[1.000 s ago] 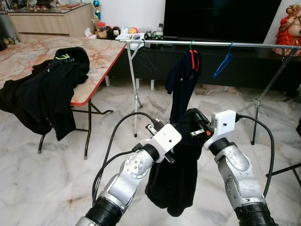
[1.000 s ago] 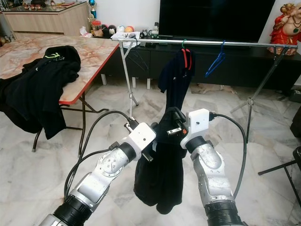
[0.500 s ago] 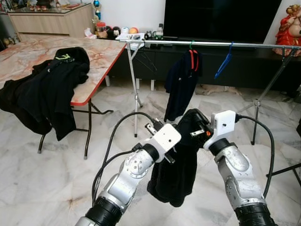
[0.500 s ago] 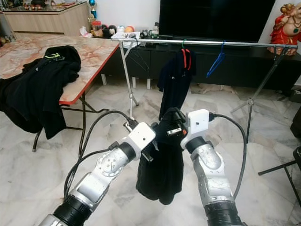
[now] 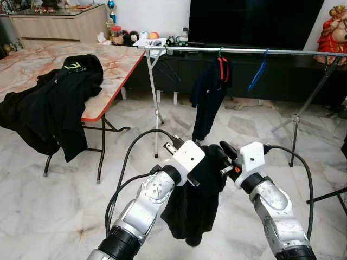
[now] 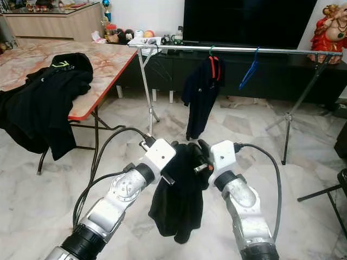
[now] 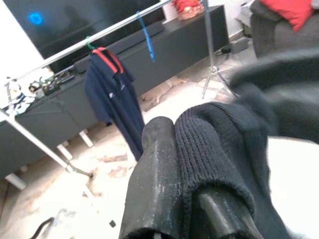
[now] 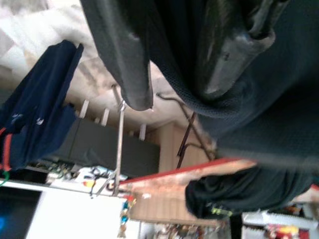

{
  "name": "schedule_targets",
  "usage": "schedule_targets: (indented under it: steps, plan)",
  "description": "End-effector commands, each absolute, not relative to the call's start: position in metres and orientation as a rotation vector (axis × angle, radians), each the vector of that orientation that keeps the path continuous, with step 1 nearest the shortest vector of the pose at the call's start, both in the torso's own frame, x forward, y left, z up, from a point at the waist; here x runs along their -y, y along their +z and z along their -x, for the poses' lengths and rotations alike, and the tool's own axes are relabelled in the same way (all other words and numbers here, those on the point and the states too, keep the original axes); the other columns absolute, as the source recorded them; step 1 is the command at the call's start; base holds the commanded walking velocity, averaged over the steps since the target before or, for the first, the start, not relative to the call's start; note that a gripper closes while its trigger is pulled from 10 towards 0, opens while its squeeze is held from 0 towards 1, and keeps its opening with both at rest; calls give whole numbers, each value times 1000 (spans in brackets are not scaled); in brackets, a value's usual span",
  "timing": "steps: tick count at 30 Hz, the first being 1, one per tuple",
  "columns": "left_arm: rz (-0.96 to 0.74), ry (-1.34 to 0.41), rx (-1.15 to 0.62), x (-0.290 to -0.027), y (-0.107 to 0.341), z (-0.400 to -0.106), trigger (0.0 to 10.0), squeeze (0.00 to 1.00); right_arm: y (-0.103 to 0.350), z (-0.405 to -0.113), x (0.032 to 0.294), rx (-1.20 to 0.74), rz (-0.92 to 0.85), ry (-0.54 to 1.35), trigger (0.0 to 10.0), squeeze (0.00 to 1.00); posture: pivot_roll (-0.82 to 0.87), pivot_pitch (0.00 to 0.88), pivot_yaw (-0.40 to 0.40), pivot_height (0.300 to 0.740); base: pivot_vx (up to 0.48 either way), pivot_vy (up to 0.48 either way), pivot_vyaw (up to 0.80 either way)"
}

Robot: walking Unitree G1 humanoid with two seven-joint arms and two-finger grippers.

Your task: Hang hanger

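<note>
Hanging between both arms, the black garment [image 5: 196,200] is clamped by left pincer [image 7: 192,164] only.

Two silver robot arms are seen, each with one gripper: the left gripper [image 5: 201,162] and the right gripper [image 5: 225,153]. One dark garment [image 5: 195,200] is held by the left gripper. One metal clothes rail [image 5: 238,51] is counted, with one navy shirt [image 5: 209,95] and one blue hanger [image 5: 257,73] on it. One table [image 5: 65,59] is seen, and one pile of black clothes [image 5: 51,105] is draped over it.
</note>
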State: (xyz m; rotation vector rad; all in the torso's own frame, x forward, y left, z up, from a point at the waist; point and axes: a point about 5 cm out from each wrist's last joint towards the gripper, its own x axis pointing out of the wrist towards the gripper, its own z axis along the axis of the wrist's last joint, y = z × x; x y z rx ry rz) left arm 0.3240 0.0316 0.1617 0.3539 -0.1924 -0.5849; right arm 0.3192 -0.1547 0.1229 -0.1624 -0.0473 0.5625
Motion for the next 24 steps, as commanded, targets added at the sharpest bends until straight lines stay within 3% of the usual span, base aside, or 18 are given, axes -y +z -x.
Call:
schedule_targets:
  steps: [1,8,16,18,20,24]
  plan:
    - [-330,-567,185,-33,165,-327,0,0,124,-314,151,67,205,623,10000,1000,54,5,-25,740,0,0,0]
    - [-295,-537,146,-32,170,-337,0,0,92,-273,149,7,13,846,10000,1000,55,13,-22,740,0,0,0]
    - [-266,-533,135,-27,177,-341,0,0,70,-261,156,-51,-92,815,10000,1000,56,15,-18,740,0,0,0]
    - [-250,-535,129,-26,178,-342,0,0,64,-261,160,-62,-75,766,10000,1000,55,16,-14,740,0,0,0]
    - [-215,-534,118,-24,179,-343,0,0,54,-268,165,-84,128,641,10000,1000,53,17,-14,740,0,0,0]
    - [-203,-537,119,-22,182,-343,0,0,44,-272,167,-109,321,557,10000,1000,53,17,-14,740,0,0,0]
